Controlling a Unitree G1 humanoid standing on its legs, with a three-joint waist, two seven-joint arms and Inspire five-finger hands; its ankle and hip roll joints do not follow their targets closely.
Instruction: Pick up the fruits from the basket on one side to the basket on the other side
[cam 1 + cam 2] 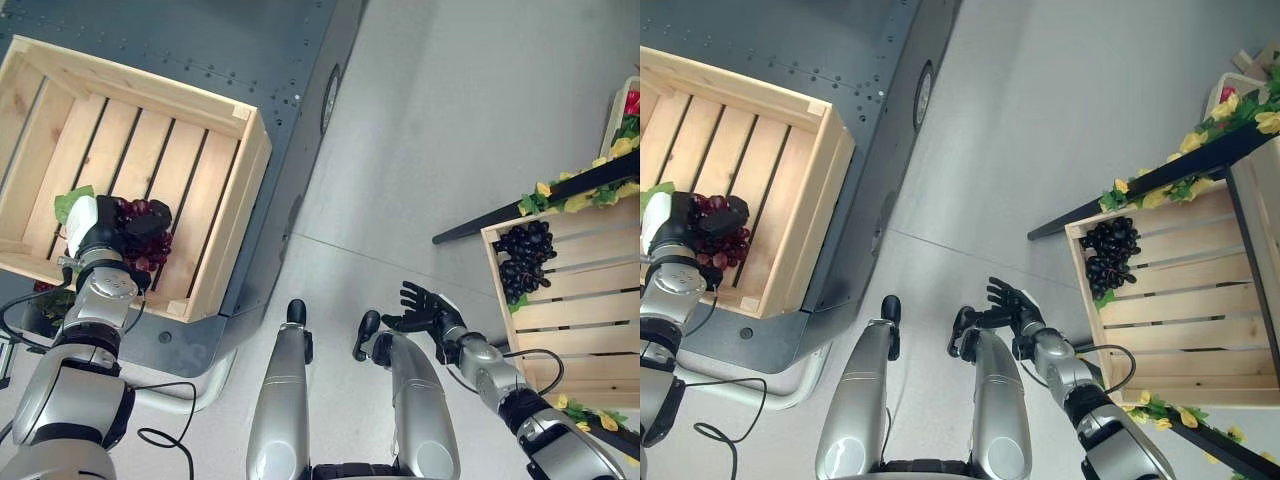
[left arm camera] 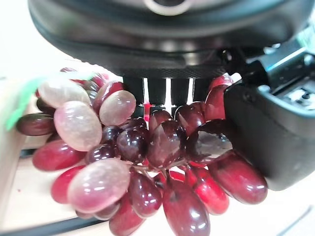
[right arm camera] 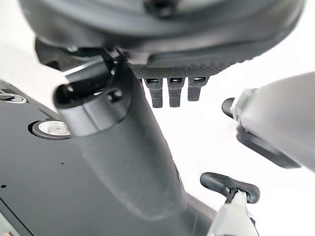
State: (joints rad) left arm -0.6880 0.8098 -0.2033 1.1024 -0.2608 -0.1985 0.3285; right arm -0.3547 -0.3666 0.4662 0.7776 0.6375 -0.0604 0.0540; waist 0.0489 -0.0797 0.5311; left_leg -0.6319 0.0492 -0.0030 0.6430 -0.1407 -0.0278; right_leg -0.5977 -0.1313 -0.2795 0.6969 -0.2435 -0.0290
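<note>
Red grape bunch (image 2: 147, 167) clamped in the left hand (image 1: 100, 235) over the left wooden crate (image 1: 215, 200)
Right hand (image 1: 425, 310) hangs spread, empty; black grapes (image 1: 523, 258) lie in the right crate (image 1: 580, 300), cut off at the edge

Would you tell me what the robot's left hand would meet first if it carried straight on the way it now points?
Probably the slatted floor of the left wooden crate: the left hand, curled round the red grapes, points into it. Depth is unclear.

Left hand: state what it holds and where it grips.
The left hand is curled round a bunch of red grapes, gripping its top, over the wooden crate.
</note>
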